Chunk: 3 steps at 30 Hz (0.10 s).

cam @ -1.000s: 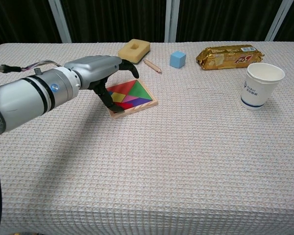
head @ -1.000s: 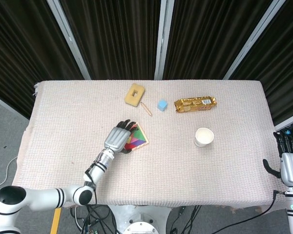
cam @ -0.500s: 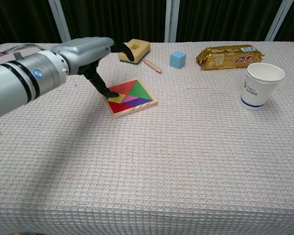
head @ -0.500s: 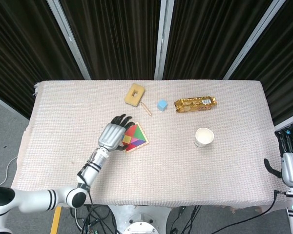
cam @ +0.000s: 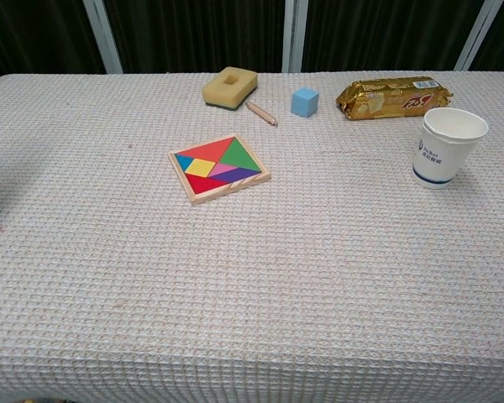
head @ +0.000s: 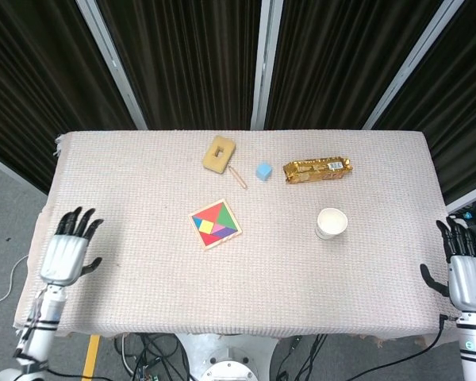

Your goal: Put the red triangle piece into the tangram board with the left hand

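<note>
The wooden tangram board (head: 216,225) (cam: 219,169) lies flat near the middle of the table, filled with coloured pieces. A red triangle piece (cam: 206,152) sits flush in its upper left part, and another red piece lies along its lower edge. My left hand (head: 67,249) hovers over the table near its left edge, fingers spread and holding nothing. At the table's right edge my right hand (head: 461,270) is also spread and holds nothing. Neither hand shows in the chest view.
A yellow sponge block (head: 219,153) (cam: 230,86), a wooden stick (head: 238,177) (cam: 261,113), a blue cube (head: 263,171) (cam: 304,102) and a gold snack packet (head: 317,168) (cam: 393,95) line the far side. A paper cup (head: 331,223) (cam: 448,146) stands at the right.
My left hand has lifted off the tangram board and pulled back to the left, near the table's edge. The board now lies uncovered. The right hand has barely moved.
</note>
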Tool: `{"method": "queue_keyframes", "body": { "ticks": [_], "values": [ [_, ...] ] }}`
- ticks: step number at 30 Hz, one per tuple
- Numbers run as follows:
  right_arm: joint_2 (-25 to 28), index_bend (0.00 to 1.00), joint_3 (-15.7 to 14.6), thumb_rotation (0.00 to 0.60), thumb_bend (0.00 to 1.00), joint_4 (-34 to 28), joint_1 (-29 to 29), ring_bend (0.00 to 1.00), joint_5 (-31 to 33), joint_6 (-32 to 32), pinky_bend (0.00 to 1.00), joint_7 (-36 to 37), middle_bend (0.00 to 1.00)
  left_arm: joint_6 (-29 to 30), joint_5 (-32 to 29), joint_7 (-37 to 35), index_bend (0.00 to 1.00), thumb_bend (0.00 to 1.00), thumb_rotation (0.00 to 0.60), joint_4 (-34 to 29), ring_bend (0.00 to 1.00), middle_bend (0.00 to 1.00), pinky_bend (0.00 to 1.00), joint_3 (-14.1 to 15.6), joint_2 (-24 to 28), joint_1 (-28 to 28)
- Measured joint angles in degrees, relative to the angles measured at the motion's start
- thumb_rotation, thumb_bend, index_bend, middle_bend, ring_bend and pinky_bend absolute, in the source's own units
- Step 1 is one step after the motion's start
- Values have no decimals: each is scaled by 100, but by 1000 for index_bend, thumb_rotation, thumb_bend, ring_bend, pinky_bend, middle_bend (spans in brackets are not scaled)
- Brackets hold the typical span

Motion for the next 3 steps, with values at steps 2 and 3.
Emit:
{"method": "queue_keyframes", "body": {
  "ticks": [2, 3],
  "values": [
    [-35, 0, -26, 600, 235, 0, -5, 0, -21, -1, 0, -49, 0, 225, 140, -240, 206, 148, 600, 137, 0, 87, 106, 94, 55, 271],
    [-55, 0, -43, 600, 235, -4, -6, 0, -34, -5, 0, -84, 0, 270, 183, -358, 206, 148, 600, 193, 0, 87, 104, 108, 69, 338]
  ]
}}
